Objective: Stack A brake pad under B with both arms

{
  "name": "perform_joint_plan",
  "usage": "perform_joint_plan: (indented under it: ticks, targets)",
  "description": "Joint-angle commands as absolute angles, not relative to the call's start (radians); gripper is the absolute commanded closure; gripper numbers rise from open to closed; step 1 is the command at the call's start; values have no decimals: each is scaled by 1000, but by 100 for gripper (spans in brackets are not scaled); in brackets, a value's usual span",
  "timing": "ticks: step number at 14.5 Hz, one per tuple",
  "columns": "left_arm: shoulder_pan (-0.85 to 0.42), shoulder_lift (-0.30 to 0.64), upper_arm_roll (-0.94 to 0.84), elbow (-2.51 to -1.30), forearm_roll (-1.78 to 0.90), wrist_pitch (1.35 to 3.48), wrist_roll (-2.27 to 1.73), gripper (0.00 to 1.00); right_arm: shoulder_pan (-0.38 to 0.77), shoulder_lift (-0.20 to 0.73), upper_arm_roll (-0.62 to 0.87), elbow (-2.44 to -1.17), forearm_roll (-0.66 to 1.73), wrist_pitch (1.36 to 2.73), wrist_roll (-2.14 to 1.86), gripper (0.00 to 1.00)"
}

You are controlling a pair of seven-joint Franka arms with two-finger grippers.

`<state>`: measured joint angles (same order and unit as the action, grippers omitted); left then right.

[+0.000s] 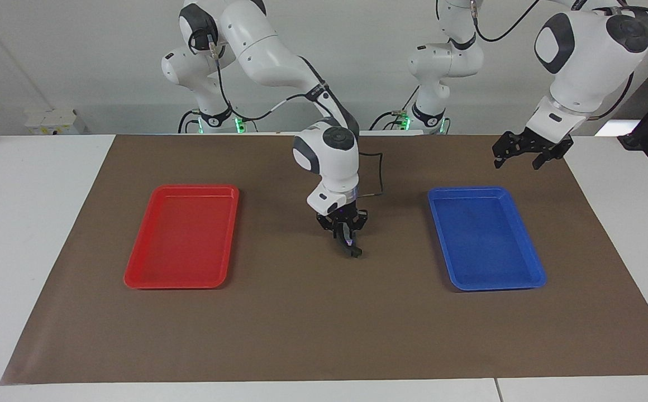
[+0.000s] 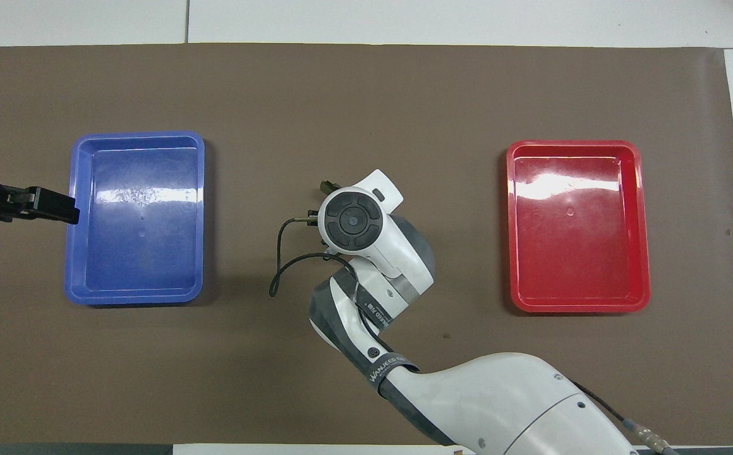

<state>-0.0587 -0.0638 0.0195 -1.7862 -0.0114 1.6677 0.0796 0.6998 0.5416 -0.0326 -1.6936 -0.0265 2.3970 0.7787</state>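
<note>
The right gripper stands low over the middle of the brown mat, between the two trays, its fingers pinched on a small, flat, dark piece whose lower end sits at or just above the mat; you cannot tell which. From its short, plain shape you may read this piece as the A pad, though the overhead view hides all but one end of it under the glossy white wrist. Piece B cannot be found in either view. Toward the left arm's end of the mat from this gripper lies the blue tray, a shallow rounded rectangle of shiny plastic holding nothing. Toward the right arm's end lies the matching red tray, likewise holding nothing. The left gripper hangs with fingers spread over the mat, above the blue tray's outer edge, carrying nothing.
</note>
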Motion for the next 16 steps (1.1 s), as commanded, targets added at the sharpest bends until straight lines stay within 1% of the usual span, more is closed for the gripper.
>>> perform_joint_plan:
  ticks: [1, 3, 7, 8, 9, 10, 11, 12, 13, 16]
  targets:
    - [-49, -75, 17, -1784, -2, 1657, 67, 0, 701, 534, -29, -1709, -43, 2422, 781, 100]
    - [-51, -75, 15, -1784, -2, 1655, 68, 0, 701, 534, -29, -1715, -43, 2422, 781, 100]
    - [-49, -75, 15, -1784, -2, 1655, 67, 0, 701, 534, -29, -1717, -43, 2422, 781, 95]
    - [-49, -75, 15, -1784, -2, 1655, 67, 0, 701, 534, -31, -1717, -41, 2422, 782, 93]
    - [-49, -75, 15, -1784, -2, 1655, 67, 0, 700, 534, -29, -1717, -41, 2424, 781, 89]
    - [-49, -75, 15, -1784, -2, 1655, 67, 0, 699, 534, -29, -1717, -41, 2422, 782, 65]
    - [-49, -75, 15, -1784, -2, 1655, 67, 0, 699, 534, -31, -1717, -41, 2425, 784, 35]
    - [-49, -75, 17, -1784, -2, 1655, 67, 0, 699, 534, -29, -1718, -41, 2427, 784, 12]
    - [-49, -75, 15, -1784, -2, 1655, 67, 0, 701, 534, -31, -1718, -41, 2427, 784, 0]
    - [-49, -75, 15, -1784, -2, 1655, 69, 0, 706, 526, -31, -1707, -41, 2393, 788, 0]
